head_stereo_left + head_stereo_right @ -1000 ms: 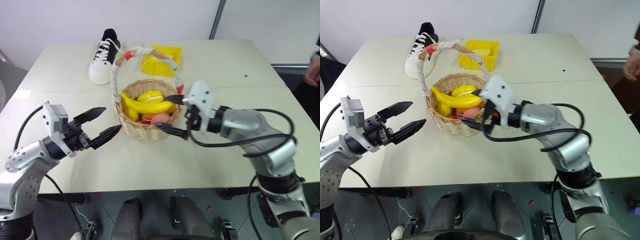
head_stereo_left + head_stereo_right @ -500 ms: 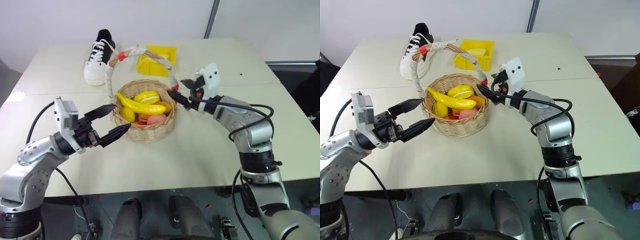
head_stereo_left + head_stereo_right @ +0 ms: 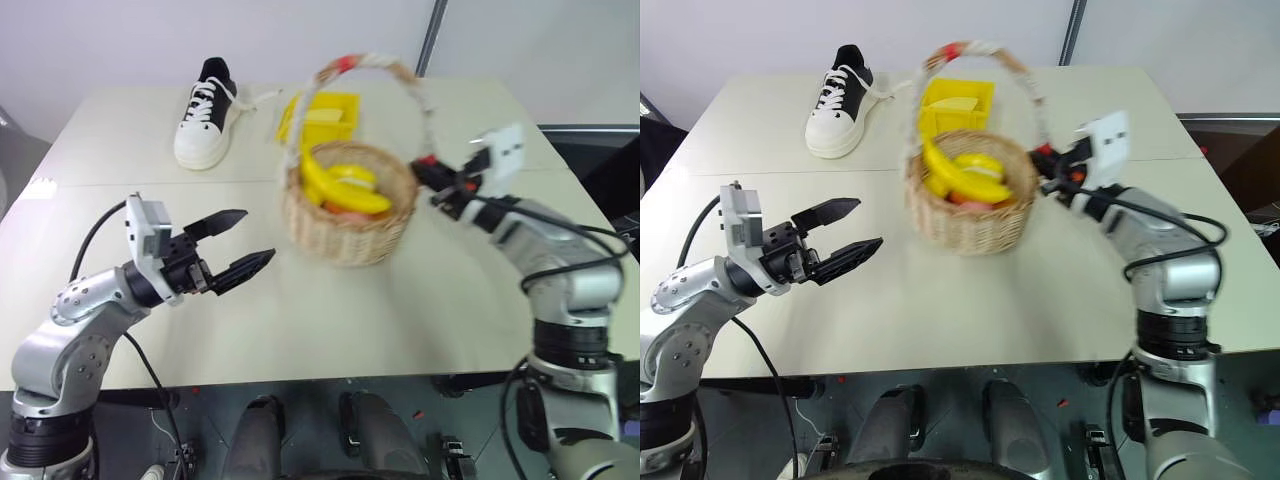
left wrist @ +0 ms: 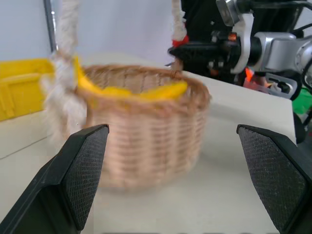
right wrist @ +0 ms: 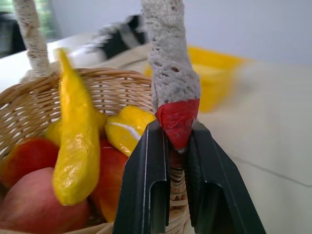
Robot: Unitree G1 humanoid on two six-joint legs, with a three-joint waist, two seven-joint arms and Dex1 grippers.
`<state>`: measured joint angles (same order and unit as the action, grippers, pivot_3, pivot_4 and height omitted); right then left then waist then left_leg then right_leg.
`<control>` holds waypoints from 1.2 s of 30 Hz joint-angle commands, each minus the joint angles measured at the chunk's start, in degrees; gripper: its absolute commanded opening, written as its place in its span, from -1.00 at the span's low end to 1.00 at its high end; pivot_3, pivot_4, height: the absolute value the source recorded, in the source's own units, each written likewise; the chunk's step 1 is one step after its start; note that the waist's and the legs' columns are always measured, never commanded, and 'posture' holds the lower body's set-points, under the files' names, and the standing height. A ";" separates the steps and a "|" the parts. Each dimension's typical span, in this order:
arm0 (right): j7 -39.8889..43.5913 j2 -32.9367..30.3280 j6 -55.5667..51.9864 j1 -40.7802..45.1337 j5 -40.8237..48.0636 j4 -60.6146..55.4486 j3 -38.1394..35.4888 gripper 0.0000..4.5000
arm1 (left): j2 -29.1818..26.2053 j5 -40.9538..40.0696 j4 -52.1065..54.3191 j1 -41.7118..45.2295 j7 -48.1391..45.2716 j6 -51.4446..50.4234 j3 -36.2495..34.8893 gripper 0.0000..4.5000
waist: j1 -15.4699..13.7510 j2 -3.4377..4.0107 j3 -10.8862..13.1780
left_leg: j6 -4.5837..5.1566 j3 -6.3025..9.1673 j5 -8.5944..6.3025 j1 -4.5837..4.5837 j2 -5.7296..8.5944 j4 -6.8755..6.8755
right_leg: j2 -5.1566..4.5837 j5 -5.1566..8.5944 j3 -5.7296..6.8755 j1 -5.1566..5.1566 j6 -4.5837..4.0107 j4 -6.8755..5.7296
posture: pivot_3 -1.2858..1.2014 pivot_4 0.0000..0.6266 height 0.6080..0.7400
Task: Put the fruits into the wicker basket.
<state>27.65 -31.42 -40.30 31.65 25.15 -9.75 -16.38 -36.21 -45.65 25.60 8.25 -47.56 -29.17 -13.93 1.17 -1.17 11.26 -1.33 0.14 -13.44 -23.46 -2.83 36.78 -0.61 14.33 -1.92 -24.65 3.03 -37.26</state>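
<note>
Round tan woven wicker basket (image 3: 348, 215) with a tall arched handle (image 3: 372, 66) wrapped in white with red bands, being moved by the right gripper near the middle of the pale table (image 3: 330, 310). A curved bright yellow banana (image 5: 75, 131) lies inside, resting across the other contents, with the round pink peach (image 5: 34, 207) low at the basket's near wall; other red and yellow fruits lie beside them.

The right gripper (image 5: 178, 146) is clamped on the base of the handle, its two black fingers closed against the red band where the handle meets the rim. In the head views this gripper (image 3: 432, 178) meets the basket at its right side, pointing leftward.

The left gripper (image 3: 240, 245) hovers above the table to the left of the basket, apart from it, its fingers spread wide with nothing between them; they frame the basket in the left wrist view.

A black-and-white sneaker (image 3: 208, 112) stands at the far left of the table. A flat yellow tray (image 3: 322, 115) lies behind the basket.
</note>
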 commanded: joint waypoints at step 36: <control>18.43 -4.74 19.44 -26.37 1.53 -6.68 4.73 0.68 | 5.08 16.83 -11.66 -12.85 10.52 11.92 -4.58 1.00 | -0.12 0.06 -0.02 | 0.13 -0.19 -0.09 0.15 -0.02 0.06 | -0.02 0.13 -0.29 0.07 0.19 -0.01 | 0.03 -0.52 1.00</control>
<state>46.04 -36.64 -22.87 4.00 27.88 -16.56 -12.82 -31.32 -29.09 12.70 -3.52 -36.99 -18.86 -17.11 1.05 -1.12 11.24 -1.20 -0.05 -13.52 -23.32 -2.86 36.84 -0.63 14.46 -2.21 -24.58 3.21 -37.25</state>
